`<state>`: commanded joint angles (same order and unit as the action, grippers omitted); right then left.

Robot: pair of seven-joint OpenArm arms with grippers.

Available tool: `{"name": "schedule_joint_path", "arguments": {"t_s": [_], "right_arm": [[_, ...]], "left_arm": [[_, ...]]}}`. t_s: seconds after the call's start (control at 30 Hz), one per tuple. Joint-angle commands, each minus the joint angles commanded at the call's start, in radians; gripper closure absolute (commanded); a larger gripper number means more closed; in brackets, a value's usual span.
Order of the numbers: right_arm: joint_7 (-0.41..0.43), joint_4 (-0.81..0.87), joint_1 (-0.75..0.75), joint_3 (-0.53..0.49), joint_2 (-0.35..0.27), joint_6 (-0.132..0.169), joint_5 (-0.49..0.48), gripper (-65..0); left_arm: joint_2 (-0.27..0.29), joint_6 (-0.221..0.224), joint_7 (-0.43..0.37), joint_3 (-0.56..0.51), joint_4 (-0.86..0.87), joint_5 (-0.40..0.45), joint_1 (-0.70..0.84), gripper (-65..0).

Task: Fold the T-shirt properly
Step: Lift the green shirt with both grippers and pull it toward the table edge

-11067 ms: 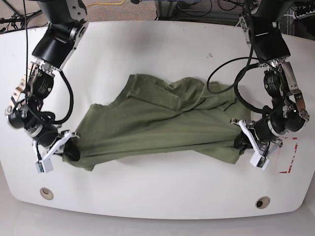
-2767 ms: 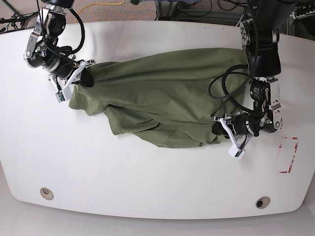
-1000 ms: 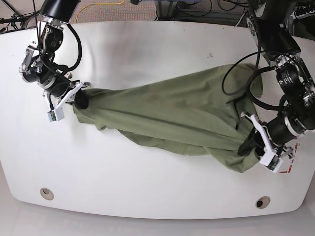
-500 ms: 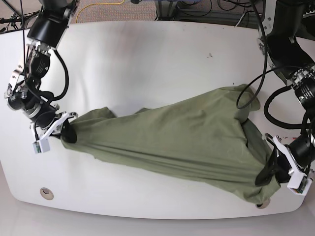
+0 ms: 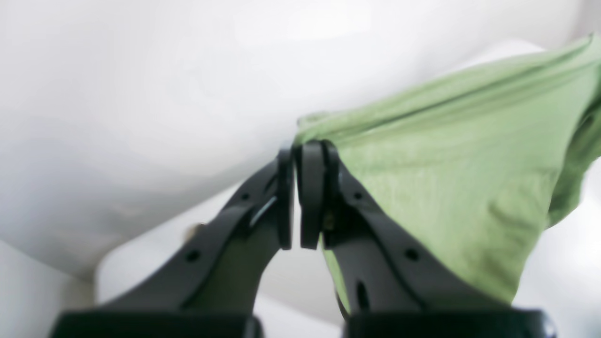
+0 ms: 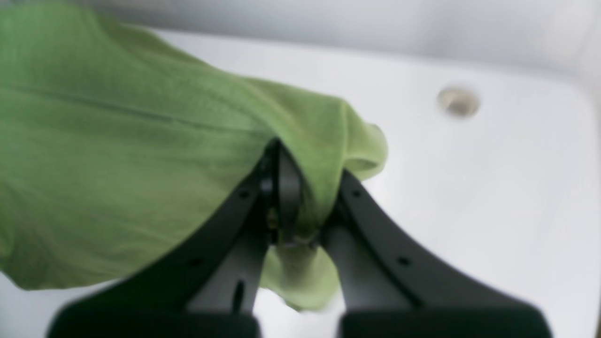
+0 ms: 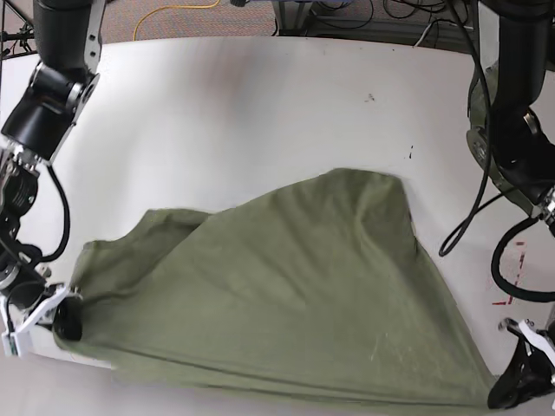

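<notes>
Both jaws are clamped on the T-shirt – your left gripper and right gripper have dragged it to the table's near edge, now spread wider, ready to lay flat.

Two arms, black and grey cylindrical segments, silver joint rings, loose black cables looping alongside. Left gripper: matte black tapered fingers, small round holes along each, flat black pads at tips. Right gripper: same black fingers, one slotted hole, small holes. White bracket pieces at both wrists in base view.
</notes>
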<state>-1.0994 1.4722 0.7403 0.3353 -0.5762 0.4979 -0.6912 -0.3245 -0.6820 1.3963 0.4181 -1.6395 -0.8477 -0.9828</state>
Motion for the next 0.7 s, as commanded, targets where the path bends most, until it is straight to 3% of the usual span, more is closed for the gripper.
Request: {"name": "schedule_joint_path", "arguments": {"t_s": [0.37,0.7], "right_arm": [[0.000,-0.153,0.385,-0.189,-0.052,0.000,-0.002,0.0],[0.000,-0.175,0.572,-0.308,-0.058,0.000,-0.002,0.0]], "left_arm": [[0.000,0.000,0.000,-0.037,0.135,0.052,-0.276,0.0],[0.002,-0.003,0.000,-0.094,0.176,0.054,-0.385,0.0]]}}
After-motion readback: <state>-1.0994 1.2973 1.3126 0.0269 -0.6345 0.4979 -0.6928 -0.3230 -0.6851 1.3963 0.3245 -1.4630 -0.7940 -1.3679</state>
